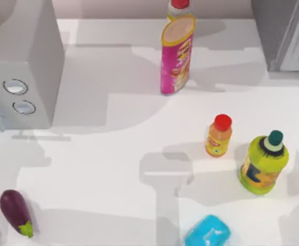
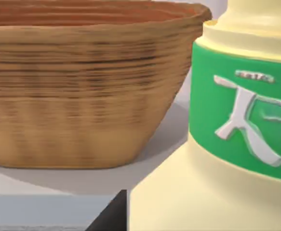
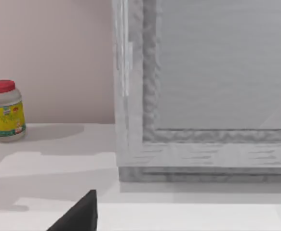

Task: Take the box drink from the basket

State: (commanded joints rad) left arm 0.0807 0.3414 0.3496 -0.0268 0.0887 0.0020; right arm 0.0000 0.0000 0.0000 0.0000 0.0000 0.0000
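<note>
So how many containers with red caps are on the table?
2: a small orange bottle right of centre, and a yellow-labelled jar at the far edge behind the pink can. Others may be hidden.

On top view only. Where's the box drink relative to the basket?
Observer: In the left wrist view the box drink sits close to the camera, outside the woven basket and beside its wall.
Operator: Touching the basket?
Observer: Low down, no. A strip of shadowed pale surface shows between the basket's foot and the drink's body. Higher up the drink overlaps the rim, so I cannot tell there.
Operator: What does the right wrist see?
Observer: It faces a grey framed cabinet, with a red-capped jar standing off to one side against the pink wall.
</note>
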